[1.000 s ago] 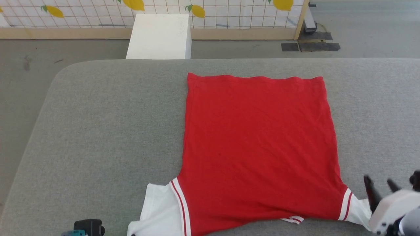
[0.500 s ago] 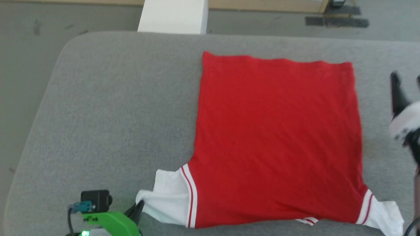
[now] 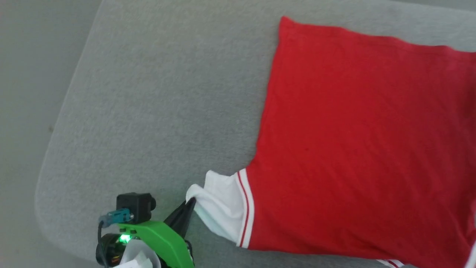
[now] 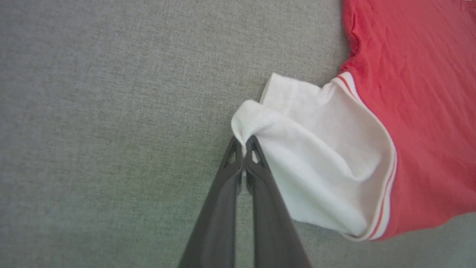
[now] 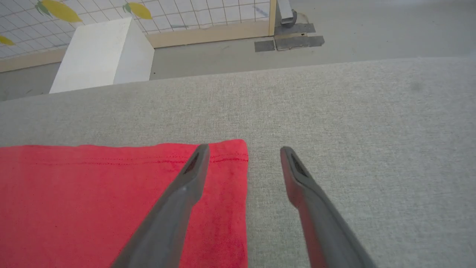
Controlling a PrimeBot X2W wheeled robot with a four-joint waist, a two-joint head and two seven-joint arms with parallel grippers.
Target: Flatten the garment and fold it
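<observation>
**Left gripper** (image 4: 243, 143): two long dark fingers pressed together, pinching the hem of the white sleeve (image 4: 316, 167). The cloth gathers into a small fold at the tips. The sleeve fans out from the pinch towards the right, up to its red and white striped seam.

**Right gripper** (image 5: 243, 149): jaws spread wide, holding nothing. They are poised at the far right corner of the garment. One finger lies over the red cloth and the other over the bare surface, with the garment's right side edge between them. Contact with the cloth cannot be told.

**Red short-sleeved sports jersey** (image 3: 353, 149): lies spread flat with a plain red side up, hem at the far side and sleeves at the near side. It sits on the right part of the surface. The body shows only light creasing.

**Grey woven fabric surface with rounded corners** (image 3: 148, 93): carries the jersey, and its left part is bare.

**Green bracket** (image 3: 163, 238) and **small black camera** (image 3: 134, 204): mounted on the left wrist, at the near left.

**White rectangular block** (image 5: 93, 56): stands on the floor beyond the far edge.

**Gridded wall panel with yellow lemon print** (image 5: 186, 11): behind the block.
</observation>
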